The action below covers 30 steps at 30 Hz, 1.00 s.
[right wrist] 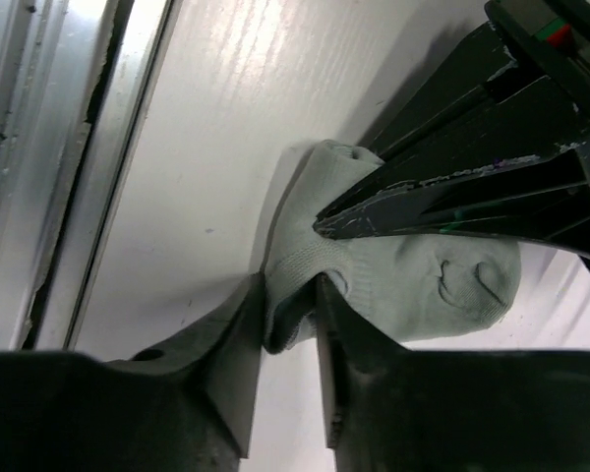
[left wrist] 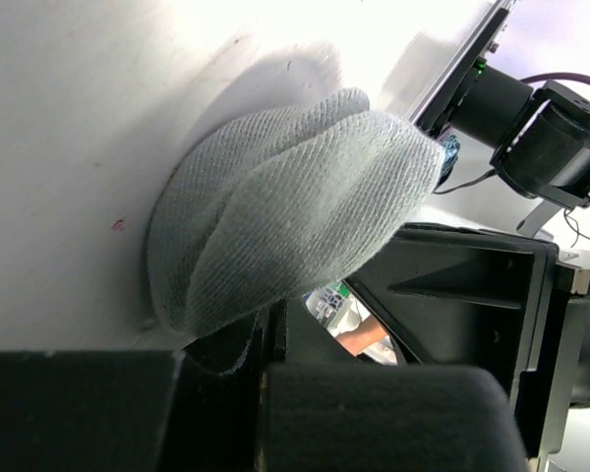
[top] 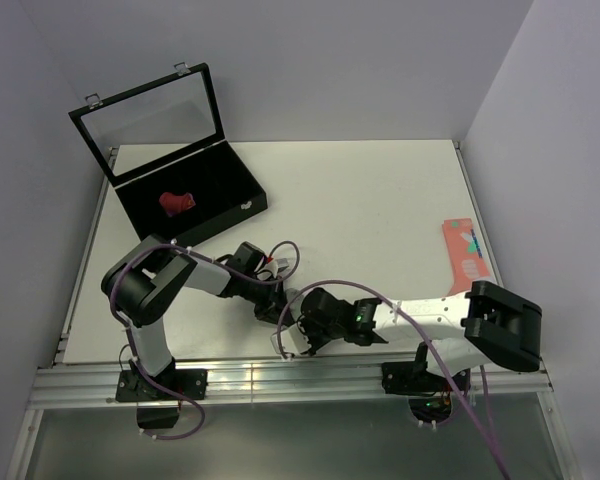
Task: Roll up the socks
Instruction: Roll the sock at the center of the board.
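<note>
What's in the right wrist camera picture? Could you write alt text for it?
Two dark fingers of the right gripper pinch the cuff of a pale grey knitted ankle sock lying on a white table. The left gripper's black fingers grip the sock from the upper right; a metal rail runs down the left.

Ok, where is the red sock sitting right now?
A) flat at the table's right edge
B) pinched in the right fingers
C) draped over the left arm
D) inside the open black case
D: the red sock lies bunched inside the black case at the table's far left, while the right fingers pinch the grey sock instead.
</note>
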Tool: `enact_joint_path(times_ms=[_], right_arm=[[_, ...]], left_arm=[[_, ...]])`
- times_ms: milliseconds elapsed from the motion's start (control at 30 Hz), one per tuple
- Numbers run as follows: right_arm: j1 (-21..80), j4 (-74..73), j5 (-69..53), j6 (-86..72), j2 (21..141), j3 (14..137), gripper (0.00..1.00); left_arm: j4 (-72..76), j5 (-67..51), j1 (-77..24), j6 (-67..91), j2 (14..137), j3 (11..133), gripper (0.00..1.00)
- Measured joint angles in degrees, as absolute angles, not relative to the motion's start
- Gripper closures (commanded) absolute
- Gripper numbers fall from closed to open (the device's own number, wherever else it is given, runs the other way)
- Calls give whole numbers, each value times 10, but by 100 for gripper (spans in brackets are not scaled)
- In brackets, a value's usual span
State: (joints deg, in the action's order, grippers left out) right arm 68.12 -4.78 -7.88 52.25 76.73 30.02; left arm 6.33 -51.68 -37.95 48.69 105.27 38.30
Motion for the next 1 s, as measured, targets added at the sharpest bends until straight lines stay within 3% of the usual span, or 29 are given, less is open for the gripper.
enact_joint_path(times_ms=[167,233,467,1000], right_arm=[[681,-74,-81,516,786,330,87],[680,-103,-90,509,796,351,88],[652,-201,-162,489,822,418,90],[500,-394,-344,480,963,558,89]], left_arm=[[57,-517,-378,483,1051,384,94],[55,-515,-376,484,1046,381,92],[53,-460,-379,516,1013,374,78],[145,-211,-420,614,910,309,85]])
